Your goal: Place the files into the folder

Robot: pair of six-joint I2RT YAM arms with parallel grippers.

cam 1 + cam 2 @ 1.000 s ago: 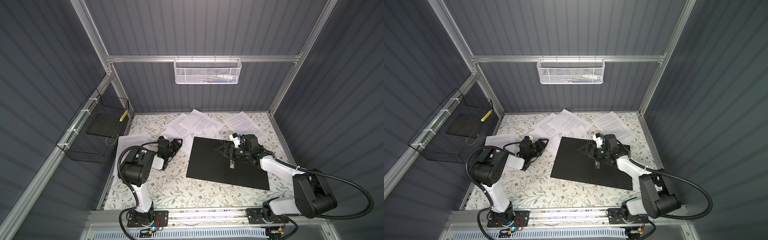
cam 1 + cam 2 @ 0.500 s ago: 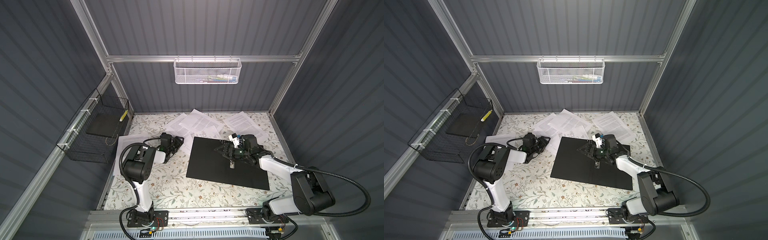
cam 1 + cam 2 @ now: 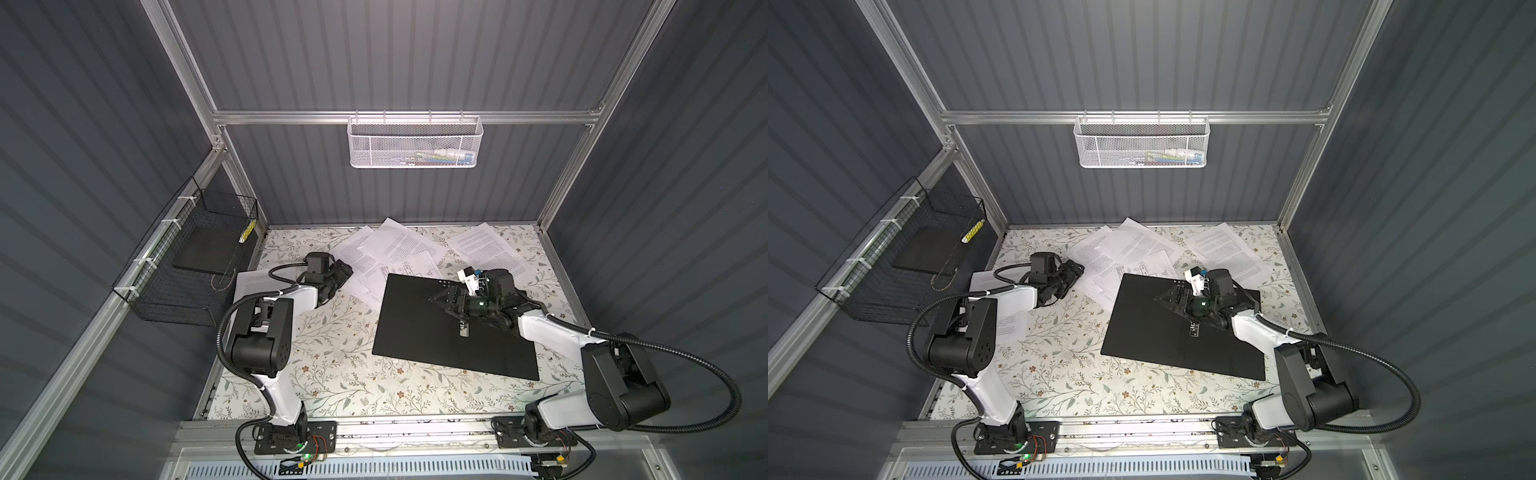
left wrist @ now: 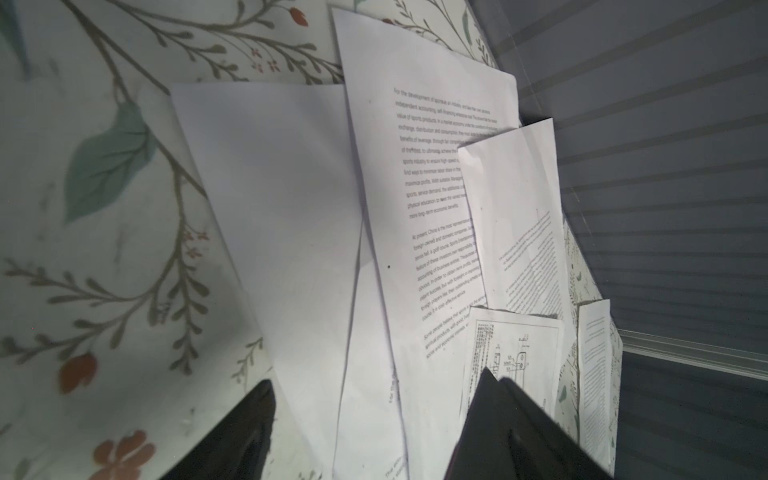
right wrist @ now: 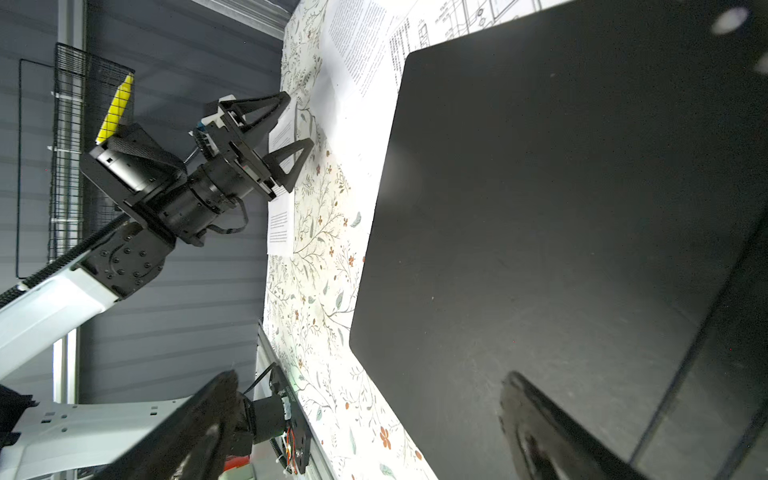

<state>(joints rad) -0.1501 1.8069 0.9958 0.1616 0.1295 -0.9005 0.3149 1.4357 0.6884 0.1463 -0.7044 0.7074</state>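
Files [image 4: 436, 208]: unfiled, pickup approach, just ahead of released left gripper [image 4: 376, 380]; right gripper [image 5: 370, 374] released, apparently over folder [image 5: 540, 208]. Next: pinch one sheet's edge.

2 arms [image 3: 291, 297] show white links, black joints, ribbed black cables [image 3: 219, 343].

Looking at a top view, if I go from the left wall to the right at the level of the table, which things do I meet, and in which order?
The black wire basket on the left wall → printed sheet lying flat → left gripper, open → folder, open with its black inside up.
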